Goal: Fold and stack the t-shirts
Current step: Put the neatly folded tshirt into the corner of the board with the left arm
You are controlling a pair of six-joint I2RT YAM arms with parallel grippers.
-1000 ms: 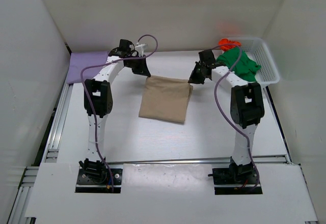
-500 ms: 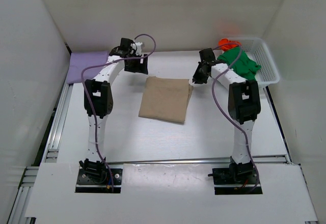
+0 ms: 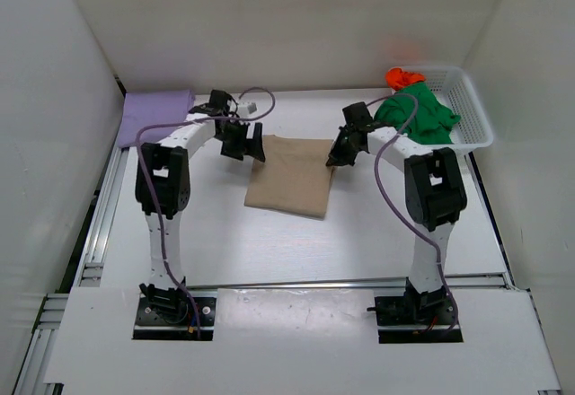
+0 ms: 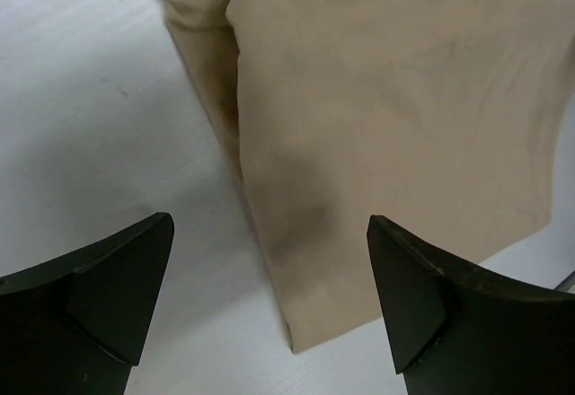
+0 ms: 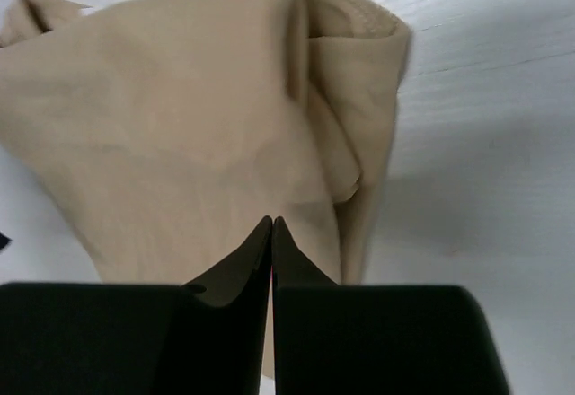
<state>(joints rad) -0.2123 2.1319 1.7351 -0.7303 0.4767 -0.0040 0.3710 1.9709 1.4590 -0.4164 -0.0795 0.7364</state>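
Matt beige cloth t-shirt [image 3: 292,175], smooth white wood-grain table [image 3: 269,242], plastic mesh basket [image 3: 476,108], matt black left claw [image 4: 269,224]

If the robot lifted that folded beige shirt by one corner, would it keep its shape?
Probably not: the beige shirt lies in soft, rumpled layers, so it would likely sag and unfold. Pushed, it would probably bunch up rather than slide whole, since its folded edges look loose.

orange-red t-shirt [image 3: 403,76] — mostly hidden | beige t-shirt [image 4: 386,99] — cropped top edge
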